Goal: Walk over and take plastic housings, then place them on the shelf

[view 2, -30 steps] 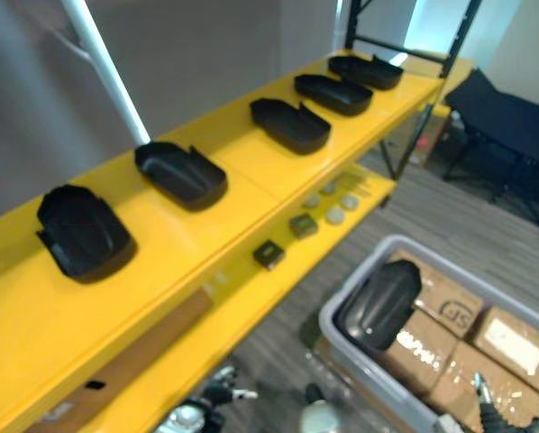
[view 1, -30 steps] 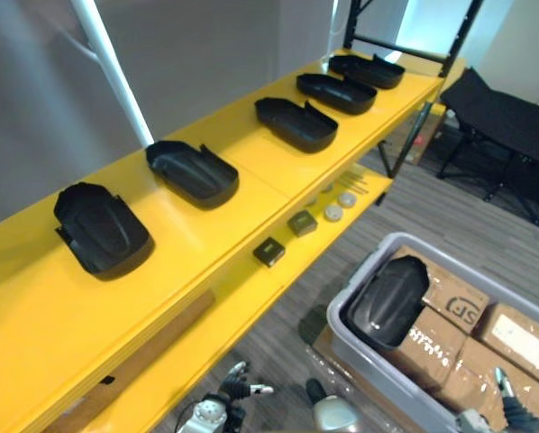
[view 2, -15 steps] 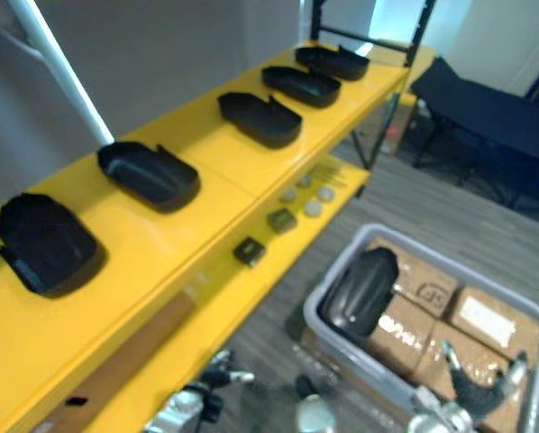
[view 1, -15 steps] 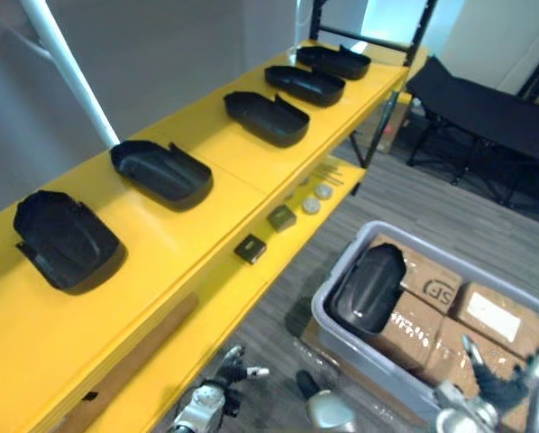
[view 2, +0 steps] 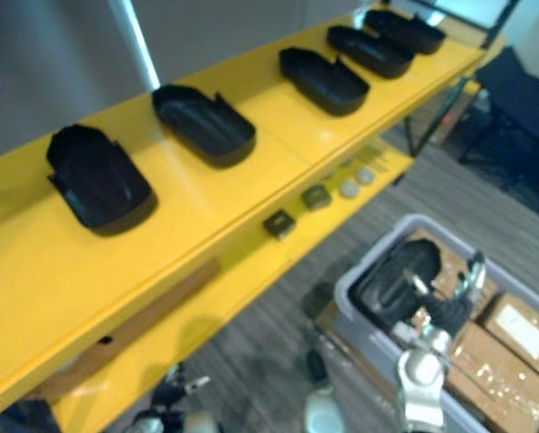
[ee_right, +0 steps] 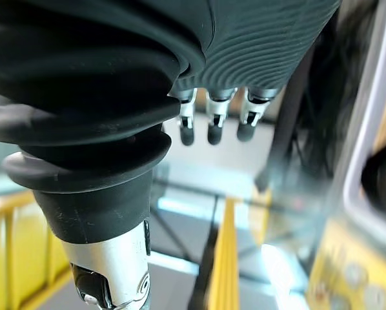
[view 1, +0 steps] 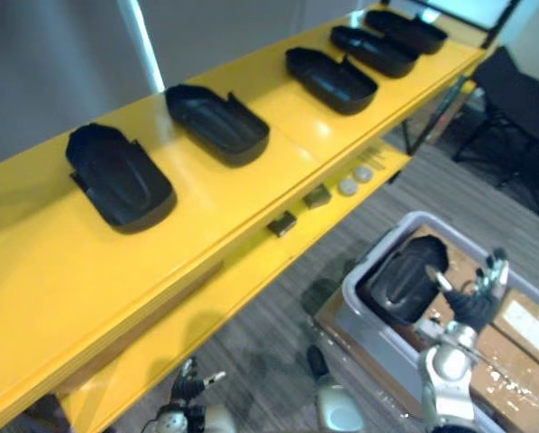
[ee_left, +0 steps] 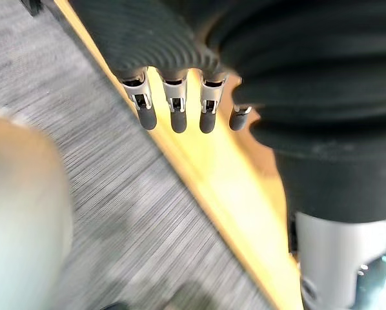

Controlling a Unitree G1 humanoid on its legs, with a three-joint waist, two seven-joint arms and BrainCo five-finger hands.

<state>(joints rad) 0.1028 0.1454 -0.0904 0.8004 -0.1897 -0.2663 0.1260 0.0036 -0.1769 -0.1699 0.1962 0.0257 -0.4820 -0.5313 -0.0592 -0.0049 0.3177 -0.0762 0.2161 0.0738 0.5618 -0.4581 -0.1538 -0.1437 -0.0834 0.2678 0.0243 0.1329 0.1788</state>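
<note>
The yellow shelf [view 1: 206, 234] carries five black housings in a row along its top tier, the nearest [view 1: 121, 176] at its left end and the farthest [view 1: 405, 30] at its right end, all open side up. One grey bin [view 1: 364, 311] stands on the floor in front of the shelf's right half. In it lie a sixth housing [view 1: 403, 278] and at least two cardboard boxes [view 1: 522, 325]. The right hand [view 1: 475, 293] is raised just beside that housing, fingers spread straight, holding nothing. The left hand [view 1: 190, 383] hangs low before the shelf's lower tier, fingers relaxed and empty. On that tier sit two small dark blocks [view 1: 282, 223] and four pale discs [view 1: 347, 186].
</note>
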